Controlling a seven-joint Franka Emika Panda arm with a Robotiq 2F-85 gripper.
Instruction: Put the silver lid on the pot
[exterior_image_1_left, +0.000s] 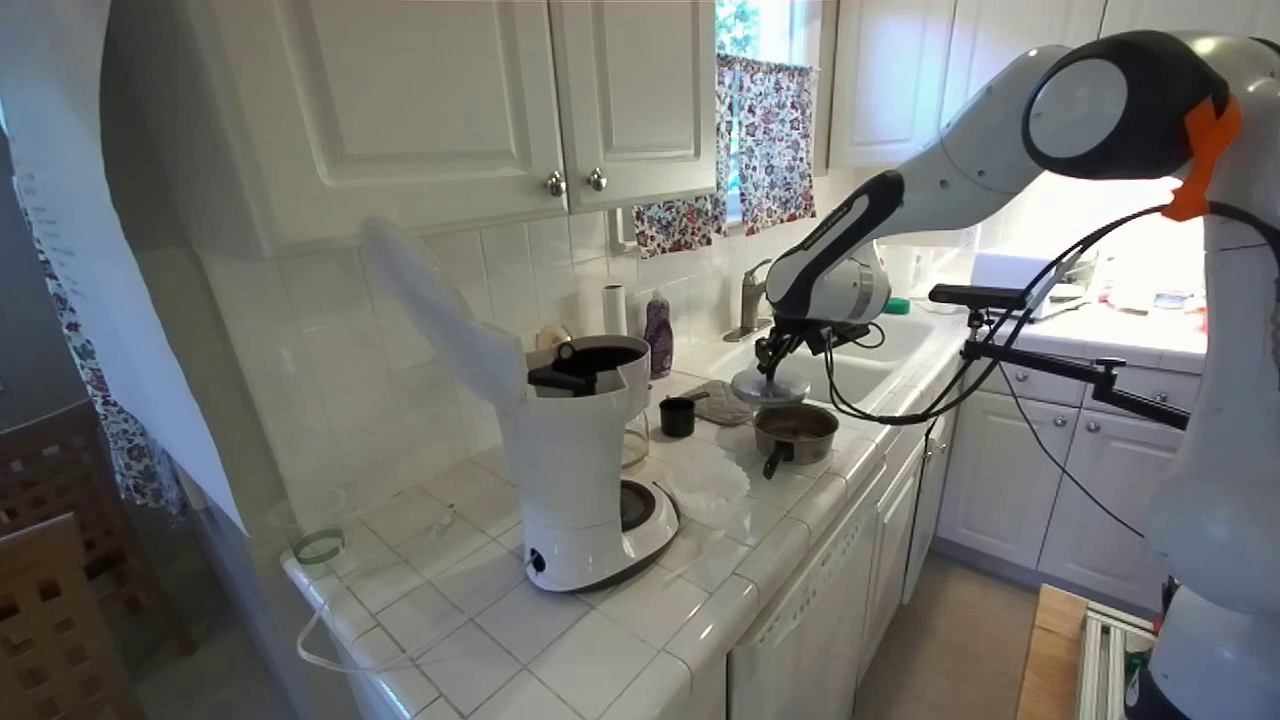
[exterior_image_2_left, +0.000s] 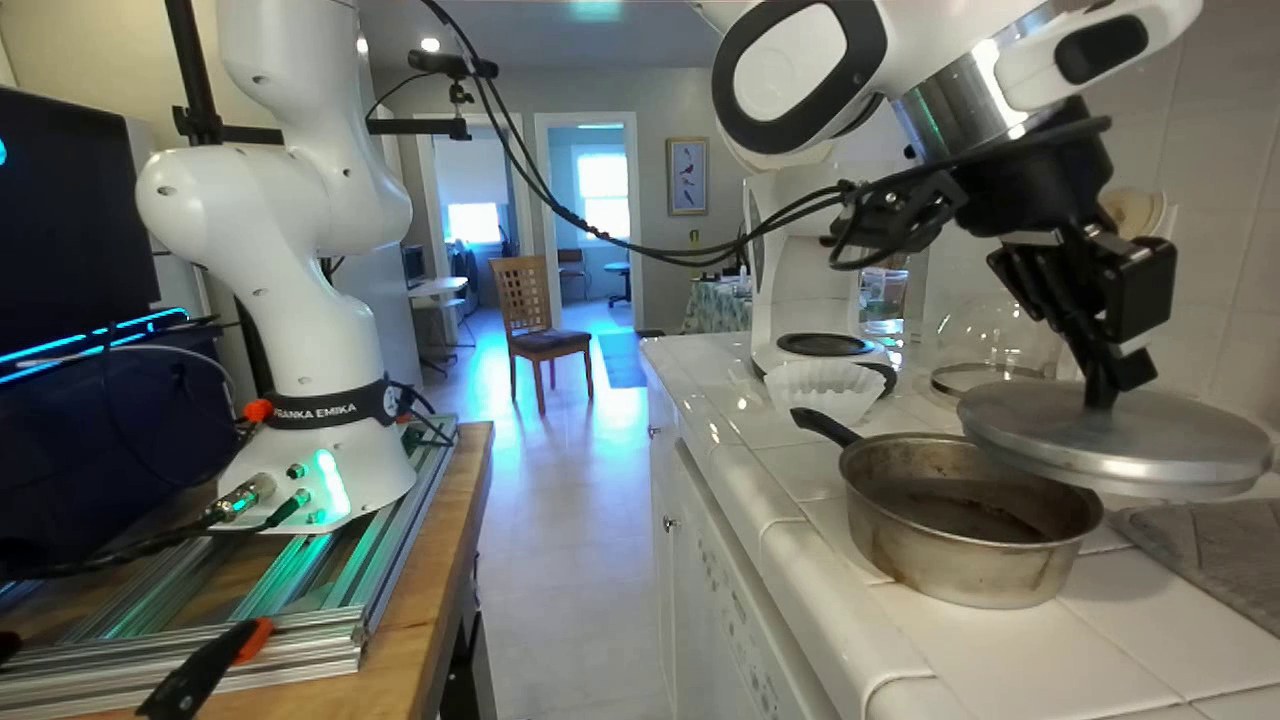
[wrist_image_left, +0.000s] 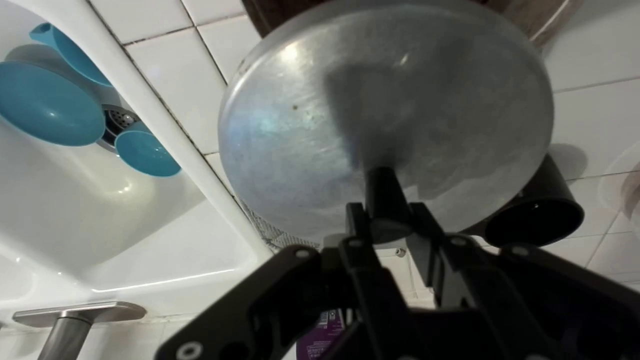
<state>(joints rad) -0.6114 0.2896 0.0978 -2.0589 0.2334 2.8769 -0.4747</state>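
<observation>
One long white tiled counter (exterior_image_1_left: 610, 630) runs from the bottom of the frame toward its middle right in an exterior view. A white robot arm (exterior_image_1_left: 985, 165) reaches over it from the upper right, and a white coffee maker (exterior_image_1_left: 570, 480) stands near the middle. Lower right of the frame in an exterior view, the pot (exterior_image_2_left: 960, 565) sits uncovered on the counter. The silver lid (exterior_image_2_left: 1115, 440) hangs in the air at the right edge there, off to one side and overlapping only part of the pot; whether the two touch, I cannot tell. Low in the wrist view, the gripper (wrist_image_left: 387, 212) pinches the lid's black knob (wrist_image_left: 385, 192). I judge the pick-up done; what is left is centring the lid over the pot, lowering it and letting go.
</observation>
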